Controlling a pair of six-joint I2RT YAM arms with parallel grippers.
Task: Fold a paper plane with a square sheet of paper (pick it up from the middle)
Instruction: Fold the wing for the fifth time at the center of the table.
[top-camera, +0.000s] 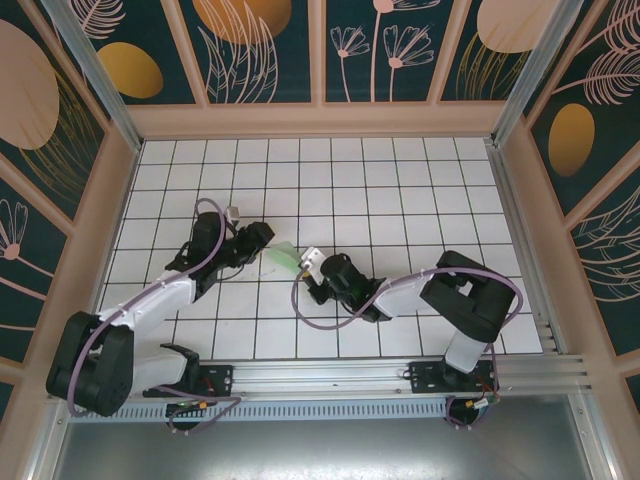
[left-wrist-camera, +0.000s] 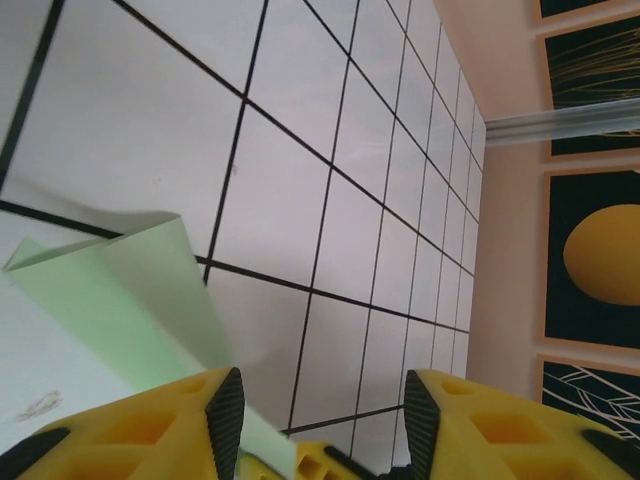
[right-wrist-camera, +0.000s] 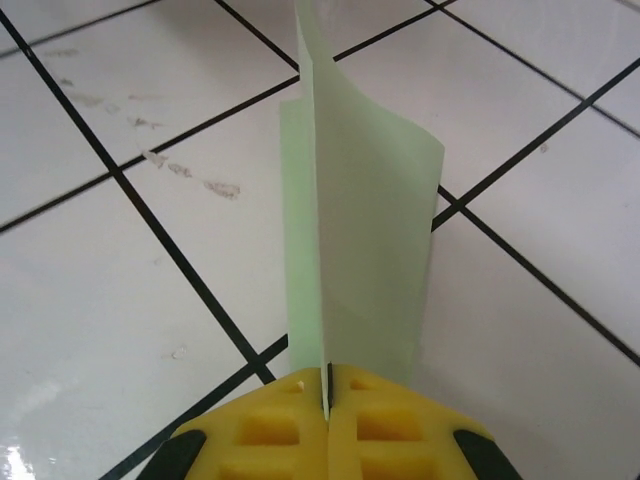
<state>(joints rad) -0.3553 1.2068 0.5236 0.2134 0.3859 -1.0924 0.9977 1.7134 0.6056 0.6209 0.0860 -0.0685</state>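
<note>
Thin green paper (right-wrist-camera: 360, 230), light and limp, is pinched at one edge by the closed right fingers (right-wrist-camera: 400, 430) above the middle of the table (top-camera: 400, 180), left fingers (left-wrist-camera: 470, 425) spread alongside; a grip beside the crease is advised.

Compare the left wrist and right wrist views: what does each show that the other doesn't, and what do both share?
Left wrist: the yellow left claw open, a wall panel with an orange oval. Right wrist: the yellow right claw shut on the thin pale mint-green paper sheet, which stands upright. Both: that paper over white black-lined grid tiles.
</note>
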